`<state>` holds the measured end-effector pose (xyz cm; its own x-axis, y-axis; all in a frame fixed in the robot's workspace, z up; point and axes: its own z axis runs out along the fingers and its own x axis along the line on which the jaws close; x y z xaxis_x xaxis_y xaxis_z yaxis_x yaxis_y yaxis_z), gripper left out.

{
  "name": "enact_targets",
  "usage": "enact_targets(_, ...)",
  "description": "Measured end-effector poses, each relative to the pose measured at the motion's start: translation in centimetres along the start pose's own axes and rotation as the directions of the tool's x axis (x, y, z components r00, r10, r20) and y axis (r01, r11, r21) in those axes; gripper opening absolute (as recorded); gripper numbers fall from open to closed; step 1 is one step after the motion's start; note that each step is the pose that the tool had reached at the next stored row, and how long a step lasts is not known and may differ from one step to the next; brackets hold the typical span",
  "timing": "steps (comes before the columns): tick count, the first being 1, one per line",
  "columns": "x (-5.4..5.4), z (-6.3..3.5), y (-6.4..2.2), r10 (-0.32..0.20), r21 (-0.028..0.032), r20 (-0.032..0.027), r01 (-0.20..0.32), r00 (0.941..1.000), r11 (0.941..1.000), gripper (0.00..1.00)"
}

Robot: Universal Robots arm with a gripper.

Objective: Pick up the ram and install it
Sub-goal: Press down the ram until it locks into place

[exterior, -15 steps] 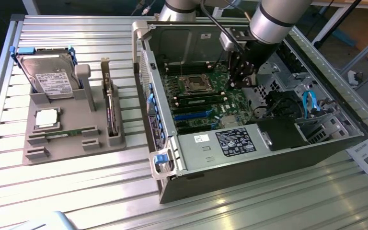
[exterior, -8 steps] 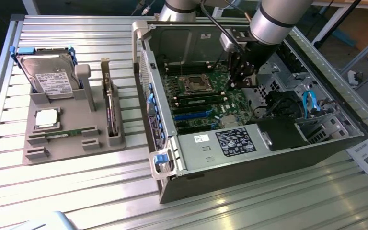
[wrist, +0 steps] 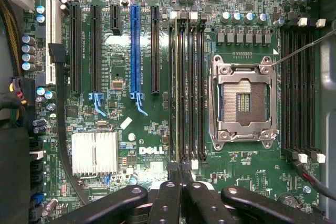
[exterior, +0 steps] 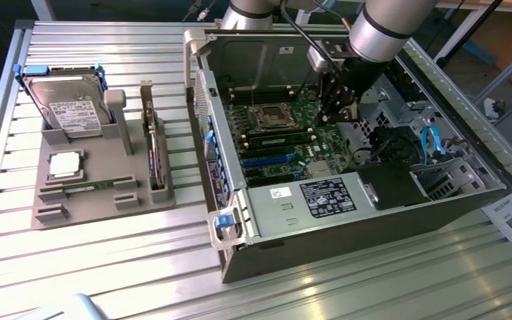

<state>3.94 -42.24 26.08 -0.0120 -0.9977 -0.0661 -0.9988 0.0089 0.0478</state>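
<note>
Exterior view, lower left of frame: another ram (exterior: 91,187) stick lies in the groove behind the empty front one of the grey tray (exterior: 91,208); the ram to install is already in a motherboard slot. The silver processor (exterior: 66,164) sits just behind it, with tray blocks close around. The expansion card (exterior: 154,152) stands upright on the tray's side toward the exterior view's right, and the hard drive (exterior: 69,110) is at upper left. It's a tight pocket. If I came down off-line there I'd catch a block or nudge the processor. If I pinched that stick near one end, it could tilt out of the groove.

Well apart from all that, upper middle of frame, the gripper (exterior: 336,110) is down inside the open case (exterior: 345,233) above the motherboard. I read the fingers as fully closed, with nothing visible between them. Closed like that I can't take the stick, but going down on it would press it into the slot.

Wrist view: the fingertips (wrist: 174,174) point at the bank of memory slots (wrist: 189,87), with the bare processor socket (wrist: 242,100) just beside it. One slot shows a yellow-green edge along its length, and I can't tell if the stick is fully seated there. Risks at the install end are a wrong slot, the stick entering tilted and jamming, or drift onto the socket pins. The case wall and the blue cable (exterior: 431,143) are near the arm and could snag on the way out
</note>
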Motion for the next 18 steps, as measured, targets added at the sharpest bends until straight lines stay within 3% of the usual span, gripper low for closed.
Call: enact_targets(18,0.1,1.60,-0.08,0.000,-0.0001,0.0018,0.000,1.0000,1.0000,0.10)
